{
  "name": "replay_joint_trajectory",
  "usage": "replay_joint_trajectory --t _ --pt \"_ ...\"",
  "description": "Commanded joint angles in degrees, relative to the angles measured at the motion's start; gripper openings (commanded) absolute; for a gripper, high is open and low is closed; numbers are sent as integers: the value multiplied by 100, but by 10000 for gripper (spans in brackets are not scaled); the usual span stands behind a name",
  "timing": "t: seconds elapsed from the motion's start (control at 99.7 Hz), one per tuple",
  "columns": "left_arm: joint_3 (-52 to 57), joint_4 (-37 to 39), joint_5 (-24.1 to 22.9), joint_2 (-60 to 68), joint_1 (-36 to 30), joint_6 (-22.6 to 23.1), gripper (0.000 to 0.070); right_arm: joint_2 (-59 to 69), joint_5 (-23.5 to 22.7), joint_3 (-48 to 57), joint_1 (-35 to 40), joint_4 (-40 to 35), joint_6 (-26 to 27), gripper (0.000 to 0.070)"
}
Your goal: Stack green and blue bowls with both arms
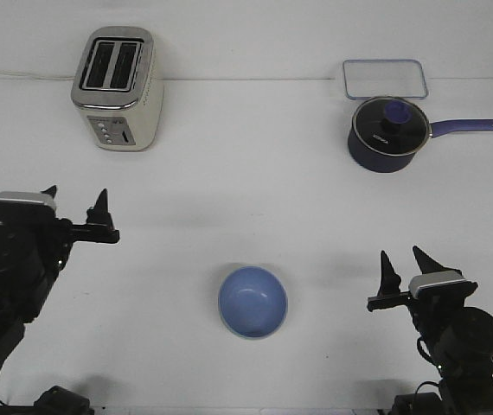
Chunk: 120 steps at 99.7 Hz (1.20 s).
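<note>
The light blue bowl stands upright on the white table, front centre. A thin pale greenish edge shows along its lower rim; I cannot tell whether that is the green bowl underneath it. No separate green bowl is in view. My left gripper is open and empty at the left, well away from the bowl and raised. My right gripper is open and empty at the front right, to the right of the bowl and apart from it.
A silver toaster stands at the back left. A dark navy lidded saucepan with its handle pointing right stands at the back right, with a clear rectangular container behind it.
</note>
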Motion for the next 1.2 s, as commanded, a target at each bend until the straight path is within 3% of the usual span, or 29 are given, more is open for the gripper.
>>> replay_joint_trajectory --t 0.0,0.05,0.11,0.201,0.341,0.501,1.193 --pt "-273 199 -37 -254 181 260 505 13 133 48 4 9 59 402" --pt "-706 485 -37 -575 334 293 442 -24 219 46 4 -31 72 370" --pt "-1375 925 -37 -1056 479 339 361 -90 278 46 4 -35 87 279" --pt "-2553 1757 -31 -1888 599 466 210 -295 295 46 4 -85 96 4" --pt "-4113 2721 15 -3084 623 468 3 -625 387 44 4 -212 173 0" --pt "-4776 2887 9 -3716 623 415 11 -848 463 44 4 -177 173 0" --pt "-4776 2944 11 -3731 621 396 15 -870 555 48 4 -114 341 0"
